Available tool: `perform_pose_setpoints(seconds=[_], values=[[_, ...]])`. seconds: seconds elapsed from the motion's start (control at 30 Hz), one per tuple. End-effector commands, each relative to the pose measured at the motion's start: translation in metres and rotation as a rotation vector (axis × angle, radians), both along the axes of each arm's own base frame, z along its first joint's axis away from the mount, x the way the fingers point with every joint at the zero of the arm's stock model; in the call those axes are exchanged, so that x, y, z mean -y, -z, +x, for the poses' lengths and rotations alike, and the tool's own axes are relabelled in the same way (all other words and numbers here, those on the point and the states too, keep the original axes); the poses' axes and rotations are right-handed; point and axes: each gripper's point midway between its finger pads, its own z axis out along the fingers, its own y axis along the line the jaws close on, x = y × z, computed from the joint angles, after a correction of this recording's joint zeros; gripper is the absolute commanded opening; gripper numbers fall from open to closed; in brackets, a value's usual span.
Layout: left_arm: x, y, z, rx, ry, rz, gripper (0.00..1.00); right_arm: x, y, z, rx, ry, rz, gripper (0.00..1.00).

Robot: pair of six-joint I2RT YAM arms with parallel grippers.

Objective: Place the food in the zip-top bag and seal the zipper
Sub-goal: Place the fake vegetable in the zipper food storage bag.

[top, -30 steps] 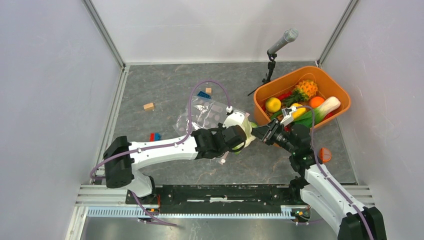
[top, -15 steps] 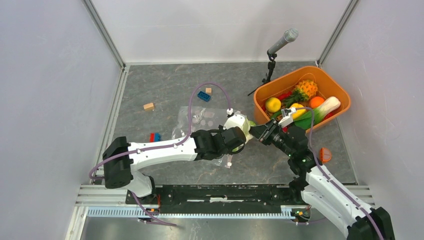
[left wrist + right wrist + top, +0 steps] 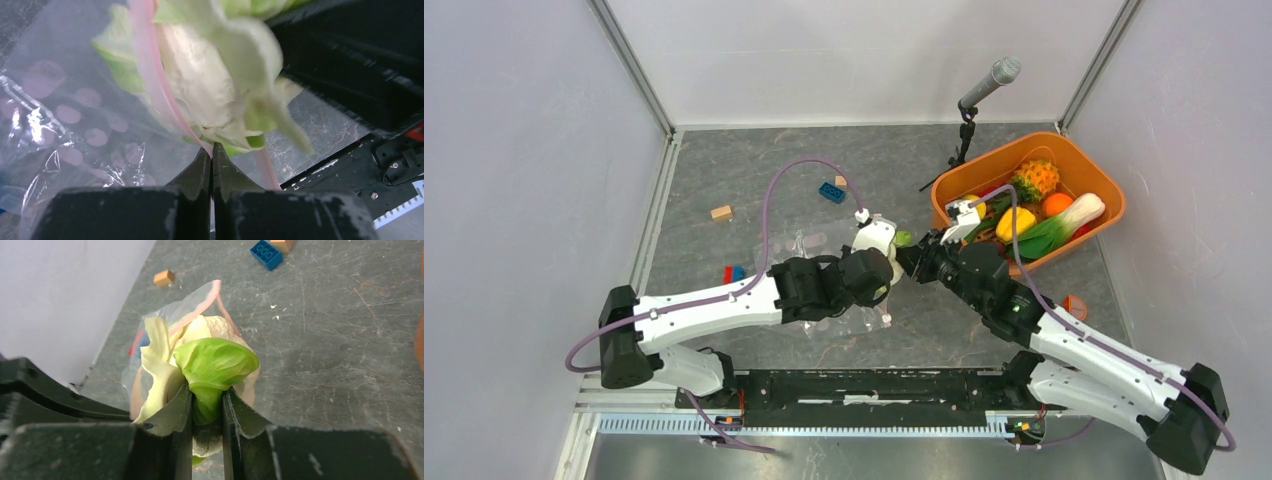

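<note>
Two arms meet over the middle of the grey stone-patterned worktop [image 3: 754, 170] in the top view. Between their ends sits a white plastic toy cauliflower with green leaves [image 3: 903, 239], partly inside the clear crinkly zip-top bag with pale dots [image 3: 809, 245]. Most of the other toy food lies in the orange plastic basket [image 3: 940, 205], well apart from the bag.

The left wrist view shows the left pincer [image 3: 212, 152] pressed together on the narrow pale pink zipper strip [image 3: 150, 75], so it holds one lip of the bag's mouth. The cauliflower fills the mouth, partly behind the film, not yet fully inside.

The right wrist view shows the right pincer [image 3: 206, 390] pinching one bright green leaf of the cauliflower and pointing it into the bag. A blue toy brick [image 3: 266, 252] and a small tan wooden block [image 3: 164, 277] lie far behind on the worktop.

I judge the cauliflower to be light and hard, but its thin leaf may bend or slip, so a grip nearer the leaf base seems safer. The bag looks thin, limp and slippery. The stiffer zipper strip is probably the best place to take it.
</note>
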Motion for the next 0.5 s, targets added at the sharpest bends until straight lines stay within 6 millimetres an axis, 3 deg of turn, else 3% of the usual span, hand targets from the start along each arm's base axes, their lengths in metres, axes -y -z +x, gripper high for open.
perform_pose_setpoints(seconds=[0.0,0.23,0.47], values=[[0.018,-0.056,0.008,0.073,-0.065,-0.256,0.02,-0.008,0.007,-0.007,0.048,-0.009,-0.138,0.06],[0.004,-0.069,0.012,0.121,-0.095,-0.291,0.02,-0.002,0.01,-0.008,0.07,0.004,-0.235,0.07],[0.005,-0.069,0.013,0.124,-0.094,-0.283,0.02,-0.017,-0.013,-0.012,0.141,-0.076,-0.19,0.19]])
